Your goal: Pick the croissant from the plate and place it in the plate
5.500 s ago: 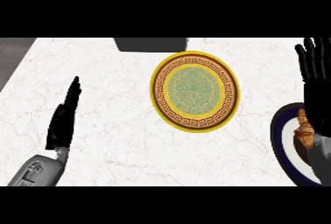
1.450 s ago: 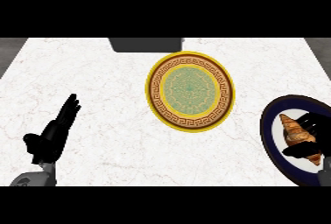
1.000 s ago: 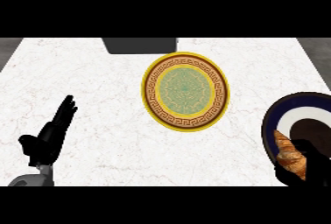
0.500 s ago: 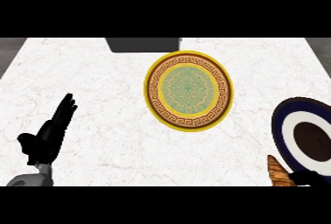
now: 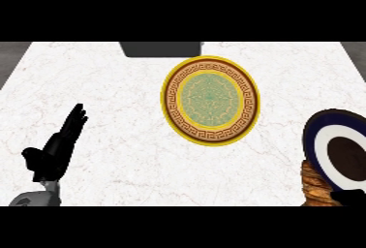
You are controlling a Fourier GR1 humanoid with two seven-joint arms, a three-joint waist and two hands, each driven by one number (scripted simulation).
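Golden-brown and flaky, the croissant [image 5: 315, 186] should be light, soft and easily crushed, so I would take it across its thick middle, not by a brittle tip. It sits well to the lower right of the yellow plate [image 5: 211, 61], at the navy plate's [image 5: 312, 140] lower-left rim. Only a dark sliver of my right hand [image 5: 350, 197] shows beside it, so I cannot tell its grip, and my left hand [image 5: 55, 147] rests straight-fingered and empty to the yellow plate's lower left. Several seconds ago the croissant lay on the navy plate's dark centre, which now shows bare.

The croissant [image 5: 314, 186] and blue-rimmed plate [image 5: 310, 138] run off the view's edges.
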